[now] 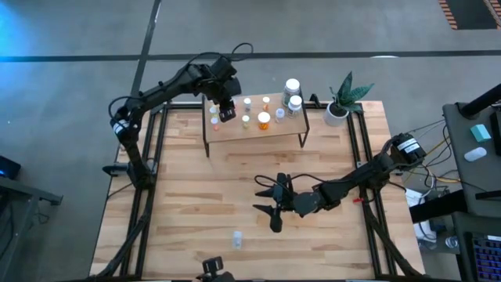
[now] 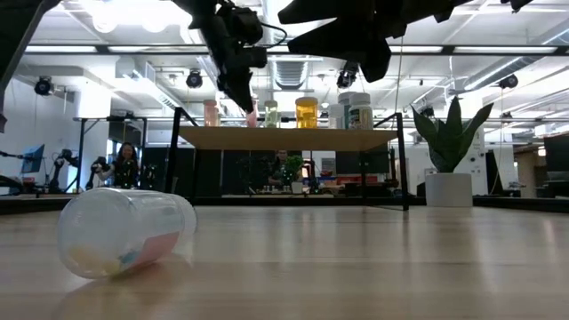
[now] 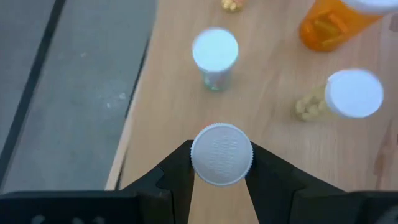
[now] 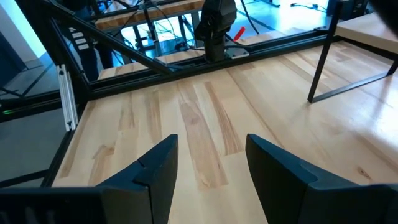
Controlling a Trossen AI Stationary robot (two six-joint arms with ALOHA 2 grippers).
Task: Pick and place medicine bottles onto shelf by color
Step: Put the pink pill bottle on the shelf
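1. The left gripper (image 1: pixel 226 110) hangs over the left end of the shelf (image 1: pixel 235 134), its two dark fingers closed around the ribbed white cap of a small bottle (image 3: pixel 221 154). The wrist view looks straight down on the round cap, so the bottle's long axis is vertical, cap up.
2. The shelf is a low, light-wood rectangular board on thin black metal legs, standing at the far side of the wood-plank table (image 1: pixel 196 204).
3. On the board stand several small medicine bottles, all upright with caps up. Among them are an orange bottle (image 1: pixel 264 121) with a white cap and two larger white-capped bottles (image 1: pixel 293 95) at the right end.
4. A clear bottle (image 1: pixel 236 240) lies on its side on the table near the front edge, well apart from the shelf. Its long axis is level with the tabletop, and pale contents show through the clear plastic in the low view.
5. The right gripper (image 1: pixel 270 201) hovers over mid-table, fingers spread apart and holding nothing.
6. A white pot with a green plant (image 1: pixel 340 103) stands just right of the shelf.
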